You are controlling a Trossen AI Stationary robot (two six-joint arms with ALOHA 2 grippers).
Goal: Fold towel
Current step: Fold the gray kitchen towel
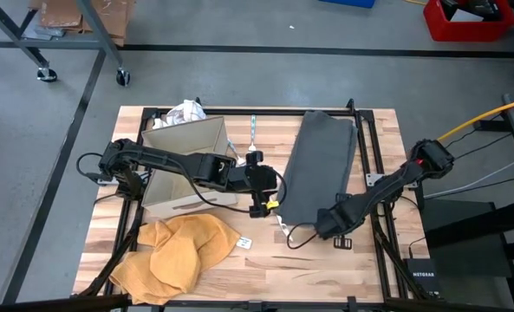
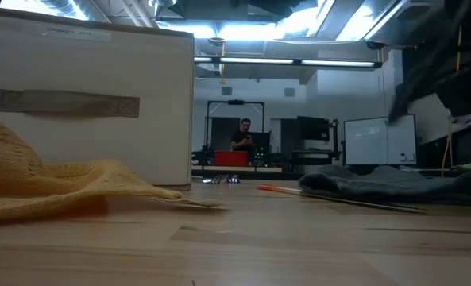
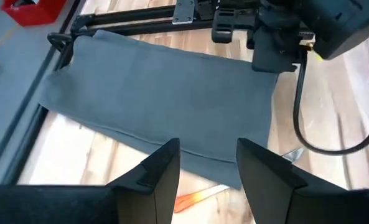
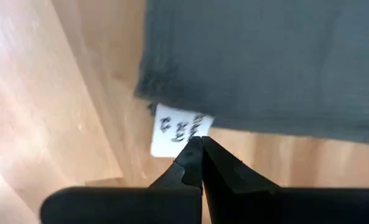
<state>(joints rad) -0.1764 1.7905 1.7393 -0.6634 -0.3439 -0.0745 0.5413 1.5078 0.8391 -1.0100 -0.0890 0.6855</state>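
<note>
Towel (image 1: 319, 165) is laid flat and already doubled, between the two grippers. Left gripper (image 1: 258, 184) is held open beside its long edge; right gripper (image 4: 200, 146) is pinched shut, empty, at the near corner's tag (image 4: 177, 130). A corner grasp is judged next; bare table (image 1: 326, 269) is left beyond.

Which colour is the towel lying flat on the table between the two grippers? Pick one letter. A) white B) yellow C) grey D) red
C: the grey towel lies spread flat between the open left gripper and the shut right gripper, while the yellow cloth lies crumpled near the table's front edge by the cardboard box.
</note>
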